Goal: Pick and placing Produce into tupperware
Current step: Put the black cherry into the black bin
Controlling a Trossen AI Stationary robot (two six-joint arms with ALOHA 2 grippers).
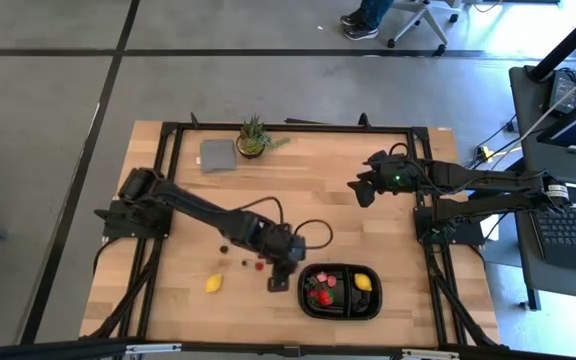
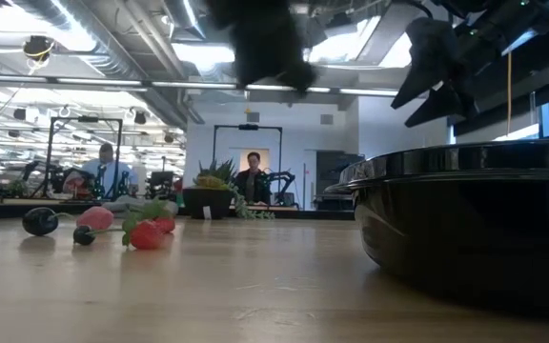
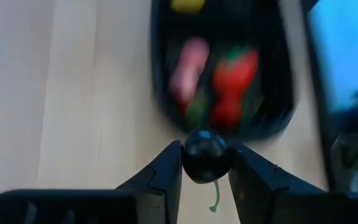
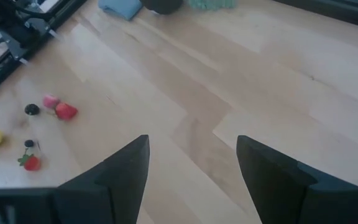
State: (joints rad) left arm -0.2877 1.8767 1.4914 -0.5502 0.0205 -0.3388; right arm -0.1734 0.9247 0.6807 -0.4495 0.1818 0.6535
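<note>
Black oval plastic tray (image 3: pixel 160 81) blurred, far end cut off; left hand (image 3: pixel 206 163) clenched on dark round cherry (image 3: pixel 206 155); right hand (image 4: pixel 192 163) released. No writing legible.

A: Where was the tupperware (image 1: pixel 340 310)?
B: Black oval tray, near table's front edge, right of centre. Held red strawberries (image 1: pixel 320 295), pink bit (image 3: pixel 188 65), one lemon (image 1: pixel 364 282).
A: And loose produce?
B: My left gripper (image 3: pixel 206 163) pinched a dark cherry (image 3: pixel 206 154) just beside tray. Other lemon (image 1: pixel 214 284), strawberry (image 2: pixel 147 233) etc. lay on wood.
</note>
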